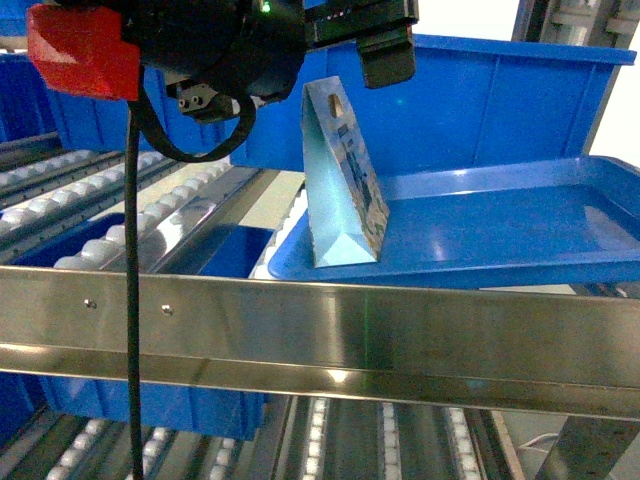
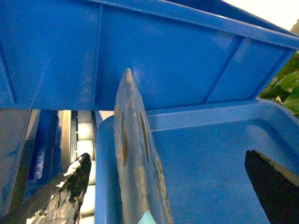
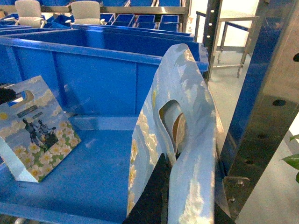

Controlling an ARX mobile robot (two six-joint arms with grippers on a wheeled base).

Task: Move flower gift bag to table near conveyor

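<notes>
Two flower gift bags stand in a shallow blue tray on the conveyor. One bag is upright at the tray's left end, and from the left wrist it shows edge-on. My left gripper is open and straddles its top without touching; in the head view this gripper hangs just above the bag. My right gripper is shut on the second flower gift bag below its handle hole, at the tray's right end. The table is out of view.
A deep blue bin stands right behind the tray. A steel upright is close to the right of the held bag. A steel rail crosses in front. More blue bins sit below.
</notes>
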